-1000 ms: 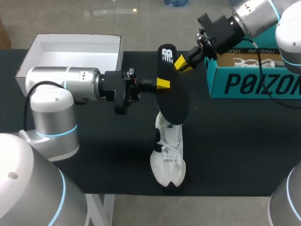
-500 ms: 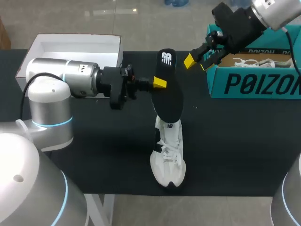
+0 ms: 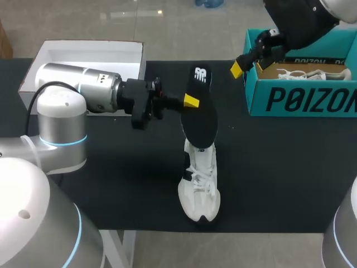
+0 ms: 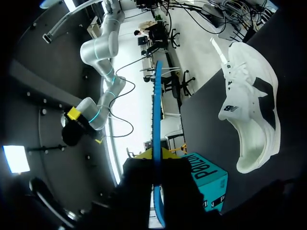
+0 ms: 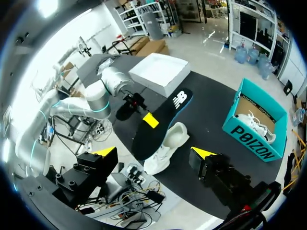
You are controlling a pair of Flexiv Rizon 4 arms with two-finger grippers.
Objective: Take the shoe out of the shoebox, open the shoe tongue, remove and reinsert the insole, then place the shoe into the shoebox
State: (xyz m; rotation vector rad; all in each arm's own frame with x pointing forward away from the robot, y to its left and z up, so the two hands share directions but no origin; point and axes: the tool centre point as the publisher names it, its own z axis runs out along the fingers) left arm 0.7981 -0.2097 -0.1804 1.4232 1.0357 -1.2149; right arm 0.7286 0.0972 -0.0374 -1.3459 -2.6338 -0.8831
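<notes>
At the table's (image 3: 111,184) far left rear sits an open white lid (image 3: 83,56), its hollow side up. Just in front of it the left arm (image 3: 78,92) comes in and lies level above the black top, pointing toward the middle. The left gripper (image 3: 192,101) pinches the insole (image 3: 201,120) at its long edge. In the left wrist view the insole (image 4: 157,115) runs edge-on between the yellow tips of that gripper (image 4: 157,155), both pressed on it from either side.

The insole is black on top with a white logo near its far end and a blue rim. It is held off the table, tilted, with the logo end toward the rear. From the head view its near end overlaps the heel of the shoe (image 3: 199,184), but I cannot tell whether the two touch.

The shoe is white with black patches and lies on the table near the front edge, toe toward the robot. In the left wrist view the shoe (image 4: 249,100) shows its side.

Further right, the right gripper (image 3: 245,64) hangs high beside the shoebox's near-left corner. In the right wrist view its (image 5: 154,154) fingers (image 5: 105,152) stand wide apart with nothing held between them.

At the right rear stands the teal shoebox (image 3: 301,100), open, with something white and laced lying inside.
</notes>
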